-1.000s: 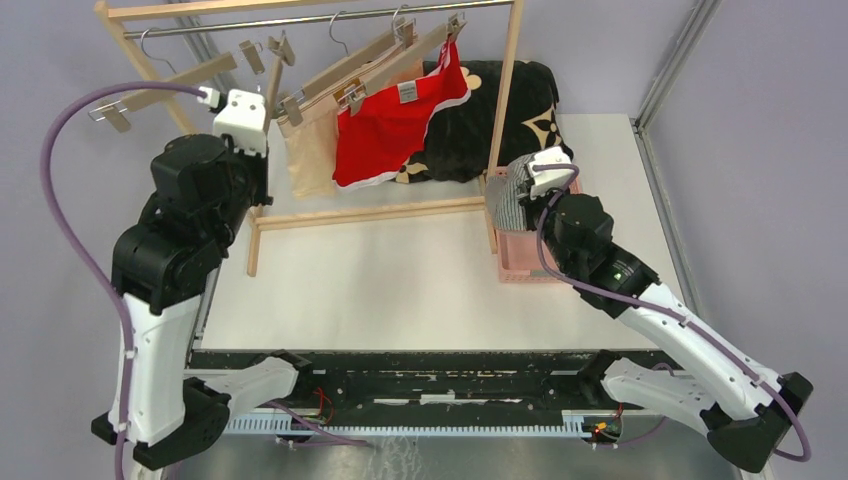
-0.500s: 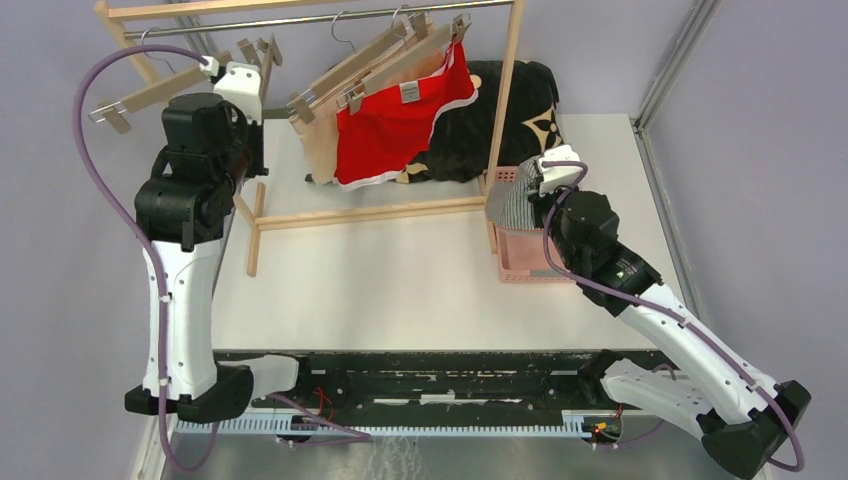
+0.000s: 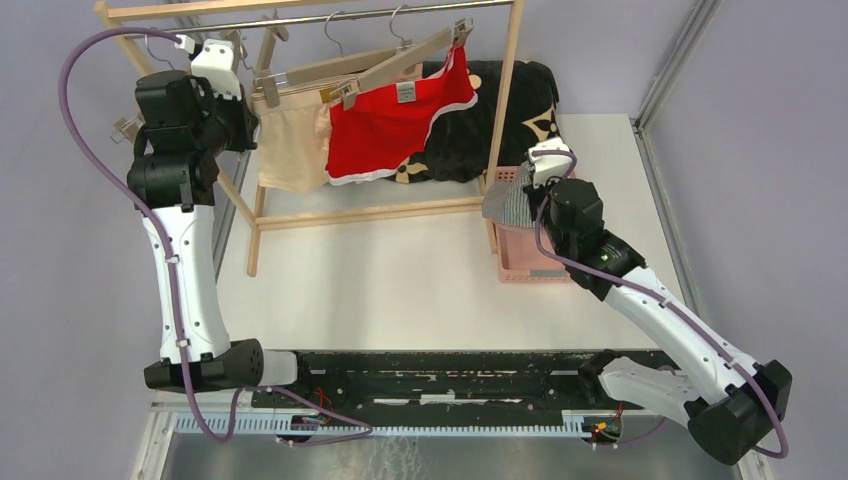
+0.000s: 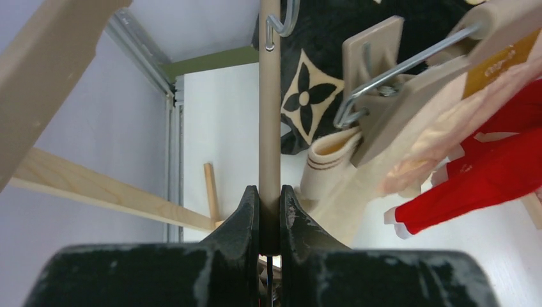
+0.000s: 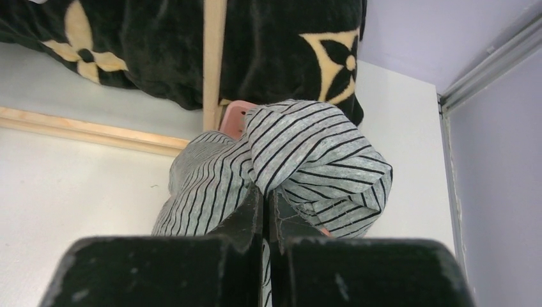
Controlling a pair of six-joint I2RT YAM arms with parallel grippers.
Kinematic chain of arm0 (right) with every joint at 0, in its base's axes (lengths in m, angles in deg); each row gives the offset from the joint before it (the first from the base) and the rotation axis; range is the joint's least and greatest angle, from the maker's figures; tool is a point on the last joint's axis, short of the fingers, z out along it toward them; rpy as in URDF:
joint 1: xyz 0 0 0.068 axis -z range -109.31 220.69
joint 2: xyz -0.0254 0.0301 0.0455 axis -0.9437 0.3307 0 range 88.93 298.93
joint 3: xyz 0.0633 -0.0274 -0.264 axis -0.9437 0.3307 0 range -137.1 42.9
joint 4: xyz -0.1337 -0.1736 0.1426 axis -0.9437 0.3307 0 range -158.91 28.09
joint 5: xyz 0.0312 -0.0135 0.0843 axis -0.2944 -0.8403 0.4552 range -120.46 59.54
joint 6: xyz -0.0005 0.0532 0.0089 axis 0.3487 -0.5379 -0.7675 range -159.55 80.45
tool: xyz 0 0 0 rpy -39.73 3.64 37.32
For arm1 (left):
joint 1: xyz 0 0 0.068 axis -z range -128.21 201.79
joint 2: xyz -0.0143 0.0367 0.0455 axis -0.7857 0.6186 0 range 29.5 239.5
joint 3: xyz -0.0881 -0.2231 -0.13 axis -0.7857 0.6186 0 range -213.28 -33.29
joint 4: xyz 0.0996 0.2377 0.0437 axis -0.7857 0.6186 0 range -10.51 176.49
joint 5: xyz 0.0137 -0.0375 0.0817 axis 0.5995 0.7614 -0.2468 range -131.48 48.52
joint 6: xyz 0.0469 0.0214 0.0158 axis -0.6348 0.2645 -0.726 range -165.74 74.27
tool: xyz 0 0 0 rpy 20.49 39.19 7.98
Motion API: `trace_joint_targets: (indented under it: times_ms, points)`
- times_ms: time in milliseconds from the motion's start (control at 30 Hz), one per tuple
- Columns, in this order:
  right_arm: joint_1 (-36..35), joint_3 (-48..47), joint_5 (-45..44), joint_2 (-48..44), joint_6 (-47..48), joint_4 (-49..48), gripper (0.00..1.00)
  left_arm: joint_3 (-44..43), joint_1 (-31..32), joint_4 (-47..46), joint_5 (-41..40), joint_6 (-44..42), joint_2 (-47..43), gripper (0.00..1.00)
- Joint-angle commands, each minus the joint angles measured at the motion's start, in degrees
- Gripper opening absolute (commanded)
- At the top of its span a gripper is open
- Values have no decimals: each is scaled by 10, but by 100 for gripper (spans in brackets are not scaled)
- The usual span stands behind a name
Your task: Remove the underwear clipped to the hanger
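My left gripper (image 3: 243,100) is high at the rack's left end, shut on the thin wooden bar of a hanger (image 4: 270,128). Just to its right a hanger clip (image 4: 377,109) holds the pale beige underwear (image 3: 290,150), which also shows in the left wrist view (image 4: 332,173). The red underwear (image 3: 390,125) with white trim hangs clipped on the hanger beside it and shows in the left wrist view (image 4: 492,179). My right gripper (image 5: 267,198) is shut on the grey-and-white striped underwear (image 5: 307,153) and holds it (image 3: 505,200) over the pink basket's (image 3: 520,262) far end.
The wooden rack has a metal rail (image 3: 330,17), an upright post (image 3: 505,110) and a floor bar (image 3: 370,213). A black cushion (image 3: 510,110) with tan flower marks lies behind it. A metal rail (image 3: 665,70) edges the table on the right.
My left arm has lowered slightly and swung back toward the rail, and the beige and red hangers have shifted left. My right gripper has lowered slightly with the striped underwear.
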Motion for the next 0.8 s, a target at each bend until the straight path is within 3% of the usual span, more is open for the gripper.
trace_joint_targets:
  times_ms: [0, 400, 600, 767]
  points:
    - [27, 1, -22, 22, -4, -43, 1, -38, -6, -64, 63, 2, -16, 3]
    - [101, 30, 49, 133, -68, -79, 1, -22, -14, -69, 61, -7, -48, 3]
    - [121, 32, 69, 155, -77, -86, 1, -48, -24, -69, 69, -3, -28, 3]
    - [127, 33, 88, 166, -87, -93, 1, -18, -25, -88, 94, 8, -49, 3]
